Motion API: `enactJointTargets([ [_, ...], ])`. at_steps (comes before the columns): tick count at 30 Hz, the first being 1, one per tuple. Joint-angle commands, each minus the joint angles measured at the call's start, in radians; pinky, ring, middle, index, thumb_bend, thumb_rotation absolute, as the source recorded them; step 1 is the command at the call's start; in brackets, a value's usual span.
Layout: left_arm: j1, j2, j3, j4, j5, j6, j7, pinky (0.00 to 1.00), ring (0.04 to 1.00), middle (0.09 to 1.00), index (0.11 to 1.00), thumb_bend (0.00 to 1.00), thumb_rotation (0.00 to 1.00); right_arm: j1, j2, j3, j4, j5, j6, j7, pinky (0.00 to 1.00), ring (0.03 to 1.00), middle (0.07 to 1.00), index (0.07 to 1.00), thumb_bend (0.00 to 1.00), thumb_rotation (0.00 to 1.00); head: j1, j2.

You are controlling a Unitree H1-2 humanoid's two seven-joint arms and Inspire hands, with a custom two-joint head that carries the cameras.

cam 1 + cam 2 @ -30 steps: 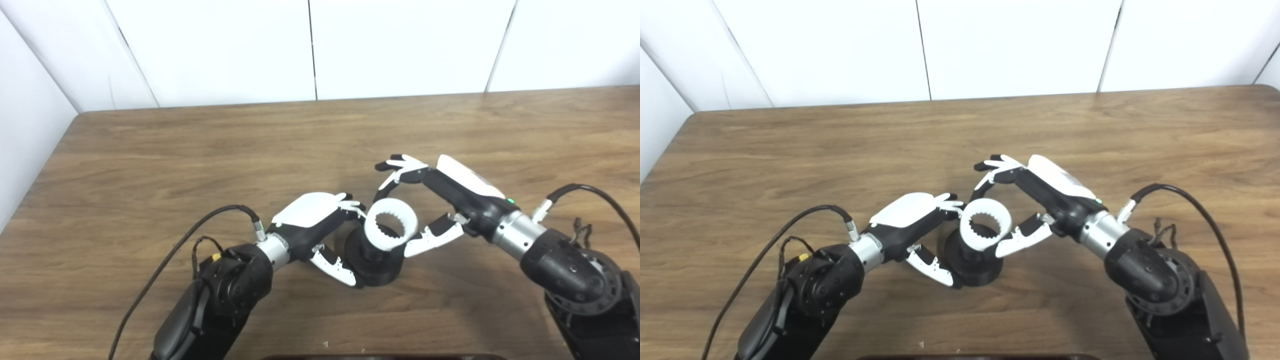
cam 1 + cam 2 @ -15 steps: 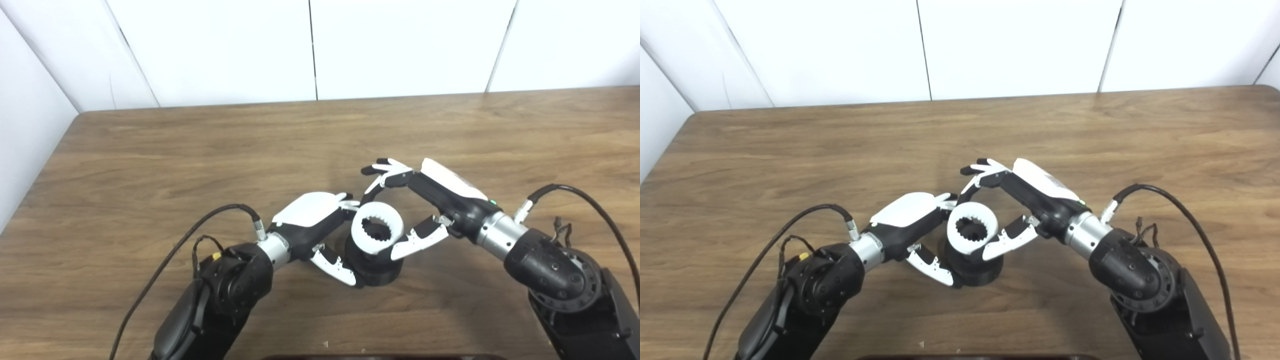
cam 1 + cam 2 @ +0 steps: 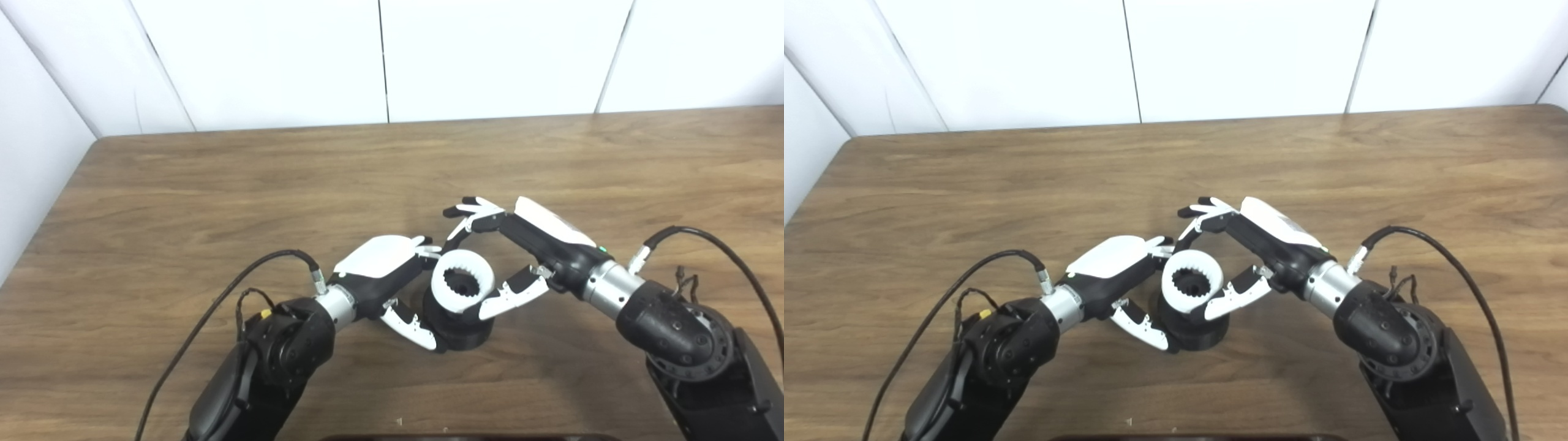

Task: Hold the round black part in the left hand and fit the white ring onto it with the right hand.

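The round black part [image 3: 458,329] stands on the wooden table [image 3: 245,184] near its front middle. My left hand [image 3: 392,275] is shut on it from the left, thumb low at its base. The white ring [image 3: 462,282], toothed inside, sits over the top of the black part. My right hand [image 3: 520,245] is shut on the ring from the right, thumb under its right edge and fingers arched over its far side. The same shows in the right eye view: ring [image 3: 1192,282], black part [image 3: 1191,327], left hand [image 3: 1118,269], right hand [image 3: 1255,242].
The walls behind the table are white. Black cables run from both wrists, left [image 3: 245,288] and right [image 3: 704,236]. A dark edge [image 3: 465,437] shows at the bottom of the picture.
My right hand has carried the white ring left and down, from beside the black part's top to over it. My left hand and the black part have stayed in place.
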Motion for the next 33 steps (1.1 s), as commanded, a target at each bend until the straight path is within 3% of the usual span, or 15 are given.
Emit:
enactJointTargets([
  [1,-0.036,-0.001,0.007,-0.029,0.003,0.009,-0.001,0.92,1.000,0.932,0.732,0.87,0.32,-0.035,-0.012,-0.017,-0.017,0.005,-0.027,-0.006,0.86,0.989,0.902,0.492,0.52,0.16,0.001,0.001],
  [20,-0.041,-0.001,0.010,-0.049,-0.002,0.042,-0.024,0.91,1.000,0.938,0.736,0.88,0.32,-0.023,-0.038,-0.013,-0.001,0.012,-0.049,-0.007,0.84,0.988,0.899,0.492,0.52,0.16,0.002,0.010],
  [33,-0.042,-0.007,0.004,-0.047,0.011,0.038,-0.018,0.91,1.000,0.933,0.736,0.88,0.34,-0.030,-0.018,0.006,0.022,0.004,-0.060,-0.015,0.83,0.983,0.891,0.492,0.52,0.16,-0.003,0.005],
])
